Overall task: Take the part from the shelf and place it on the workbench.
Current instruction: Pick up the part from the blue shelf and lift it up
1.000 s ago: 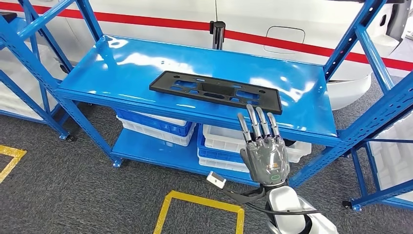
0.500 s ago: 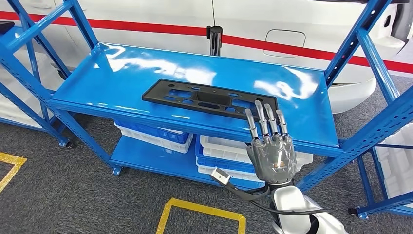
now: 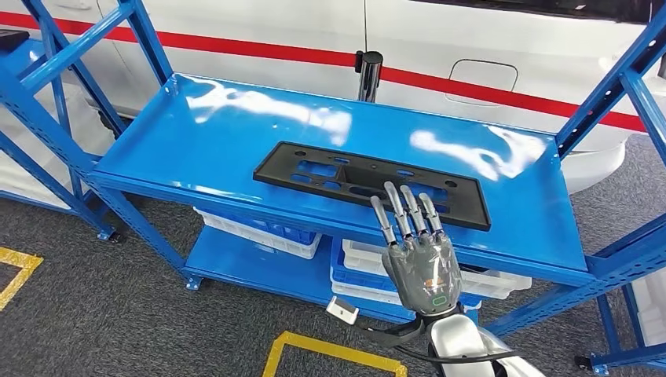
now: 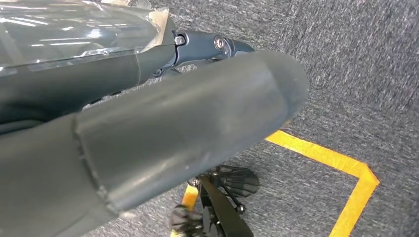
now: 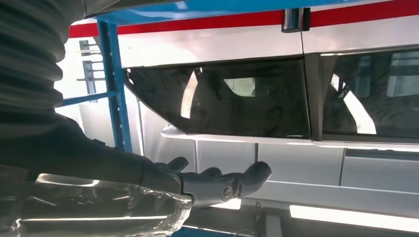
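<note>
White vehicle body behind a red barrier belt: stands beyond the shelf, far ahead of the right hand; the right wrist view shows its dark window and pale panels past the fingertips.

Blue shelf: steel rack with a glossy upper deck directly ahead of and under the right hand's fingertips; slanted blue uprights to either side of the hand.

Grey carpet floor: below and to the left of the right hand, marked with yellow tape lines; the left wrist view shows the same carpet and a yellow corner.

White and blue bins: stacked on the lower deck, beneath the upper deck, some just beyond the back of the right hand.

Part: flat black rectangular plate with cut-out slots, lying flat on the upper deck of the shelf. Its near edge lies at the right hand's fingertips; whether they touch it cannot be told.

Right hand: raised at the front edge of the shelf, back of the hand toward the camera, fingers straight, slightly spread and pointing forward over the part's near edge. Holds nothing.

Left hand: large grey thumb and cover seen close above the carpet; how its fingers lie cannot be told.

Black post: chrome-banded, behind the shelf, ahead of the right hand.
</note>
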`<action>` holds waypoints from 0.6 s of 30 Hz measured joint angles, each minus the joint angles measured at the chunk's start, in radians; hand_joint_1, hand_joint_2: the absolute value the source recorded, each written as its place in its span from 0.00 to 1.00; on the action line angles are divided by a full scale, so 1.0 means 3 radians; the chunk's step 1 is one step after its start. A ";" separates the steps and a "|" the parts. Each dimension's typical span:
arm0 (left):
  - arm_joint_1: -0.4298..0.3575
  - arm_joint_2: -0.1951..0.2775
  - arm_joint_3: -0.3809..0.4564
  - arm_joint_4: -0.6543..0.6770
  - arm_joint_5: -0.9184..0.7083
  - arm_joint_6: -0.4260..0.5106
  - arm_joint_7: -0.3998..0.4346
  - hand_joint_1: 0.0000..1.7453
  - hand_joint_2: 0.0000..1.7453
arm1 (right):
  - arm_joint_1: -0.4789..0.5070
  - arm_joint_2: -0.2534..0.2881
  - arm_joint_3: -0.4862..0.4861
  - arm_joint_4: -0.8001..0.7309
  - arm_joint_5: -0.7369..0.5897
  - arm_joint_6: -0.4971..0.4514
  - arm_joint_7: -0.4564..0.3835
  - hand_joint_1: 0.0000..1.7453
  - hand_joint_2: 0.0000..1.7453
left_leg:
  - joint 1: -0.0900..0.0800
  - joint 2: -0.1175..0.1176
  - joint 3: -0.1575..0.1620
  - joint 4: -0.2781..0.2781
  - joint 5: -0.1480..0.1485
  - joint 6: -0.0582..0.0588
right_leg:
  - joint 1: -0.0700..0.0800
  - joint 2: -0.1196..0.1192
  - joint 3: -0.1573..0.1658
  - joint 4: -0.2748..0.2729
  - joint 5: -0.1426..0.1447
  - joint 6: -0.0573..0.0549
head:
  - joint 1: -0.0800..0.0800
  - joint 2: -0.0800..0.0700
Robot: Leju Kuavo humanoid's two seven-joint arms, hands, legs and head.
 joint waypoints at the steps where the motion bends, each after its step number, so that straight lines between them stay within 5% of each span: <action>1: 0.0001 0.0000 -0.0016 0.0000 0.0005 -0.0005 -0.0002 0.00 0.00 | -0.0007 0.0006 0.0003 0.0000 0.0000 0.0018 0.0007 0.00 1.00 | -0.0007 -0.0003 0.0035 -0.0001 -0.0028 -0.0003 | 0.0002 -0.0001 0.0043 -0.0203 0.0146 0.0014 | 0.0001 0.0000; 4: -0.0006 0.0002 -0.0048 0.0002 0.0015 -0.0014 -0.0010 0.00 0.00 | -0.0044 0.0011 0.0025 0.0000 -0.0001 0.0077 0.0061 0.00 1.00 | -0.0016 -0.0011 0.0108 -0.0009 -0.0097 -0.0045 | 0.0040 -0.0014 0.0128 -0.0563 0.0355 -0.0049 | -0.0010 0.0000; 8: -0.0011 0.0005 -0.0058 0.0003 0.0019 -0.0017 -0.0014 0.00 0.00 | -0.0074 0.0027 0.0058 -0.0010 0.0000 0.0097 0.0085 0.00 1.00 | -0.0004 0.0001 0.0125 0.0085 -0.0149 -0.0114 | 0.0023 -0.0011 0.0233 -0.0633 0.0370 -0.0160 | -0.0017 0.0000; 10: -0.0016 0.0010 -0.0067 0.0003 0.0021 -0.0017 -0.0015 0.00 0.00 | -0.0091 0.0040 0.0067 -0.0013 0.0000 0.0099 0.0086 0.00 1.00 | 0.0017 0.0008 -0.0007 0.0338 -0.0269 -0.0152 | 0.0009 -0.0012 0.0308 -0.0652 0.0348 -0.0196 | -0.0019 0.0000; 13: -0.0013 0.0011 -0.0094 0.0003 0.0028 -0.0018 -0.0015 0.00 0.00 | -0.0098 0.0063 0.0079 -0.0013 0.0000 0.0132 0.0076 0.00 1.00 | 0.0056 0.0013 -0.0360 0.0814 -0.0409 -0.0214 | 0.0014 -0.0006 0.0360 -0.0653 0.0297 -0.0225 | -0.0020 0.0000; 15: -0.0009 0.0011 -0.0107 0.0003 0.0041 -0.0018 -0.0015 0.00 0.00 | -0.0092 0.0079 0.0087 -0.0013 0.0000 0.0158 0.0062 0.00 1.00 | 0.0083 0.0019 -0.0418 0.0698 -0.0222 -0.0237 | 0.0010 0.0006 0.0415 -0.0653 0.0252 -0.0212 | -0.0021 0.0000; 17: -0.0007 0.0012 -0.0111 0.0004 0.0055 -0.0018 -0.0016 0.00 0.00 | -0.0084 0.0098 0.0090 -0.0012 0.0000 0.0160 0.0041 0.00 1.00 | 0.0097 0.0026 -0.0317 0.0310 0.0070 -0.0243 | 0.0004 0.0012 0.0486 -0.0655 0.0198 -0.0186 | -0.0022 0.0000; 18: -0.0009 0.0012 -0.0111 0.0005 0.0058 -0.0018 -0.0017 0.00 0.00 | -0.0079 0.0108 0.0091 -0.0010 -0.0001 0.0157 0.0027 0.00 1.00 | 0.0090 0.0031 -0.0278 0.0160 0.0100 -0.0236 | 0.0005 0.0013 0.0506 -0.0656 0.0176 -0.0169 | -0.0025 0.0000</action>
